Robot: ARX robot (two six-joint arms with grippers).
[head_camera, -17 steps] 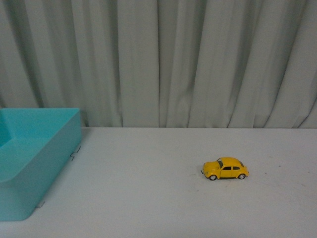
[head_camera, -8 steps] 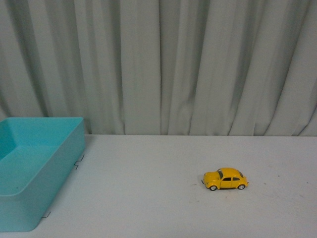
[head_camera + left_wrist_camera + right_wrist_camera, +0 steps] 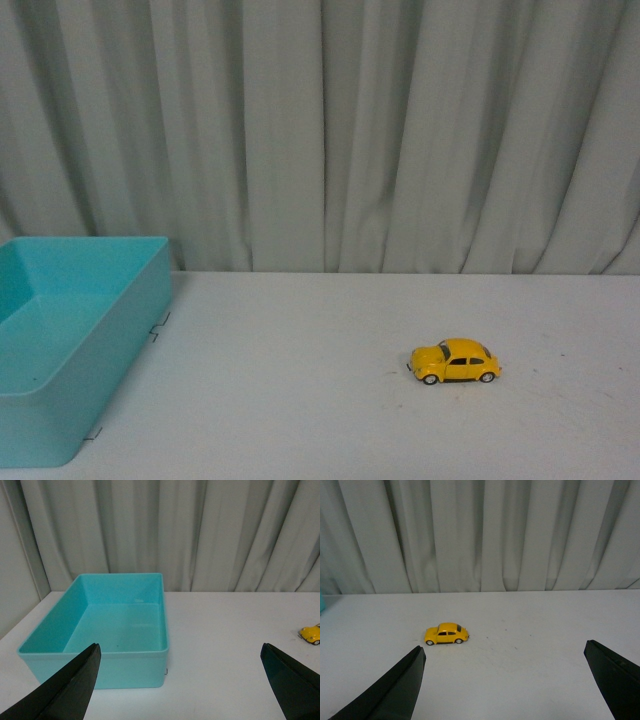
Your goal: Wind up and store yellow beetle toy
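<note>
The left end effector gapes wide and empty, facing the rectangular turquoise plastic bin. The right end effector, equally wide and empty, faces the small yellow beetle toy, upright on its wheels on the white counter, well apart from the bin.

A plain white table runs across the room, its surface flat and mostly bare. On its left side sits a turquoise bin, open at the top, resting flat on the tabletop. Well apart from it, over towards the right, the yellow beetle toy stands on its wheels, nose pointing towards the bin. Two small thin marks show on the table just beside the bin's wall; I cannot tell what they are.
</note>
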